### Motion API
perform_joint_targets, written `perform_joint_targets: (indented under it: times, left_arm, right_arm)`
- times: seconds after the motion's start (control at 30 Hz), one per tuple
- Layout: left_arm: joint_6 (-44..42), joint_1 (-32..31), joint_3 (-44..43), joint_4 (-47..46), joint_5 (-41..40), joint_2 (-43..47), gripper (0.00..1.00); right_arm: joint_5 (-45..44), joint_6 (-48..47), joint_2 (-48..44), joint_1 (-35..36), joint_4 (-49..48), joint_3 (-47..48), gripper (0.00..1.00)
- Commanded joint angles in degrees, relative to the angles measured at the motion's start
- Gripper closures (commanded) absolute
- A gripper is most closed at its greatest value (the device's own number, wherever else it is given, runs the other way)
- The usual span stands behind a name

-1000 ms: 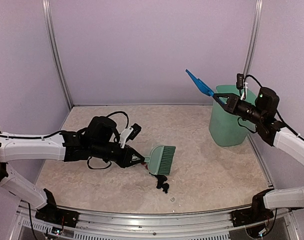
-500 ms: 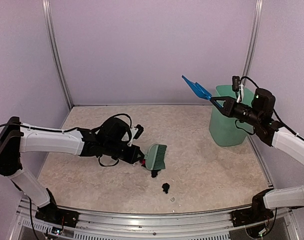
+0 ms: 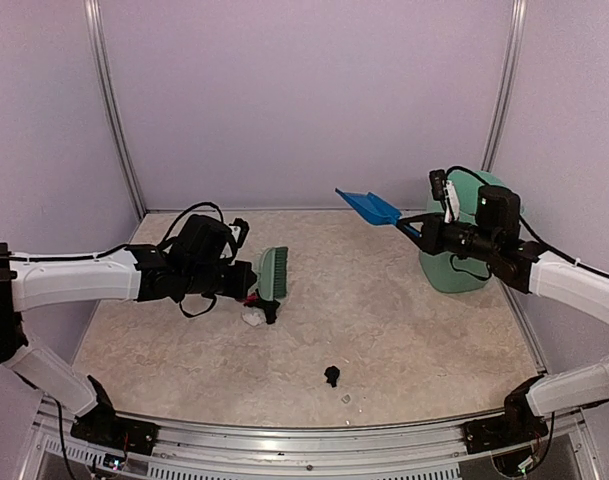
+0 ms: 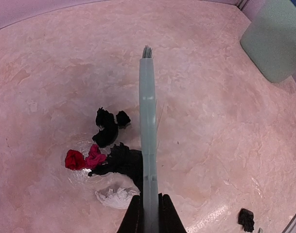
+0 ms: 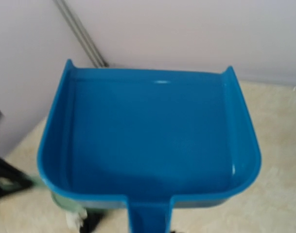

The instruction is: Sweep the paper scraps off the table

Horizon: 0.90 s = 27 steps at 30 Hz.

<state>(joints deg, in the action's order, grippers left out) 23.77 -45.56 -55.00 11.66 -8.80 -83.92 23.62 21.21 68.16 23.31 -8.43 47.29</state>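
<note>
Green brush [image 3: 273, 272] swung left, left gripper [image 3: 248, 283] clamped on it; right gripper [image 3: 414, 222] clamps the blue dustpan [image 3: 367, 206]. One black scrap [image 3: 332, 375] lies alone on open table [image 3: 424, 330].

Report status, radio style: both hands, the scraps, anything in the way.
Left hand shut on brush; right hand shut on dustpan, aloft, empty. Paper scraps piled by brush; one black stray near rail. Nothing seen blocking.

The left gripper [image 3: 247, 282] carries the green brush [image 3: 274, 272] from the middle of the table [image 3: 434, 340] toward the left rear. Most of the paper scraps [image 3: 260, 312] shift with it and now lie bunched under the brush head. The right gripper [image 3: 416, 222] brings the blue dustpan [image 3: 368, 205] down from its steep raised tilt above the bin [image 3: 449, 265] to a lower, flatter pose, further left.
</note>
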Motion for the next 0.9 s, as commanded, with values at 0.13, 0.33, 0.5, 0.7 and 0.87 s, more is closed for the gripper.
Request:
perform_joint_targets:
  times: [0.13,0.33,0.5,0.7,0.87]
  left_arm:
    - [1.31,-0.70,1.88,-1.56,-6.35,12.15,1.00]
    - [2.68,0.06,3.58,3.66,-13.09,17.89,1.00]
    - [4.59,1.18,5.07,8.90,-17.99,20.96,1.00]
    - [7.31,2.00,6.39,14.10,-22.57,23.07,1.00]
    - [9.29,2.46,6.68,16.15,-23.61,22.35,1.00]
  right_arm:
    - [-5.65,-8.95,2.38,6.39,4.84,0.26,1.00]
    - [-7.55,-11.28,2.51,10.10,6.39,-1.60,1.00]
    - [-10.19,-12.91,3.56,13.54,7.19,-3.08,1.00]
    - [-12.81,-13.67,4.44,16.67,8.07,-4.77,1.00]
    - [-14.03,-13.82,3.90,19.42,11.14,-5.71,1.00]
